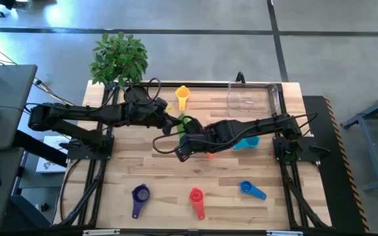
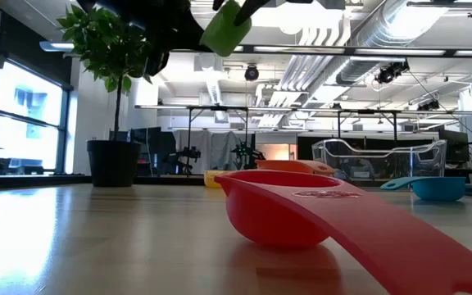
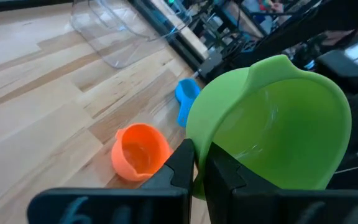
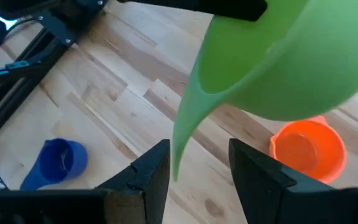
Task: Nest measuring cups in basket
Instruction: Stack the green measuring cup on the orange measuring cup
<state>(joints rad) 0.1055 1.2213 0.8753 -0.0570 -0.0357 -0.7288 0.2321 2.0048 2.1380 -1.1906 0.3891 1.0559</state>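
Observation:
My left gripper (image 1: 176, 124) is over the middle of the table, shut on the green cup (image 1: 186, 122), which hangs high in the low view (image 2: 226, 29). My right gripper (image 1: 184, 147) is open just on the near side of it. The cup's handle (image 4: 182, 140) points down between its fingers (image 4: 154, 171) without visibly touching them. The orange cup (image 4: 306, 149) sits upright on the table below, with the light blue cup (image 1: 247, 142) to its right. The yellow cup (image 1: 182, 97) lies left of the clear basket (image 1: 254, 97) at the far edge. Purple (image 1: 140, 195), red (image 1: 197, 198) and blue (image 1: 251, 190) cups lie near the near edge. My left gripper pinches the green cup's rim and wall (image 3: 196, 146), one finger (image 3: 182, 165) outside the bowl and the other (image 3: 225, 177) at its inside. The fingers come level from the table's left. The cup is lifted clear and tipped, its opening facing the wrist camera.
A black plant pot with a leafy plant (image 1: 118, 58) stands at the far left corner. Both arms meet over the table's centre. Bare wood lies between the centre and the three cups along the near edge. The red cup (image 2: 285, 209) fills the low view's foreground.

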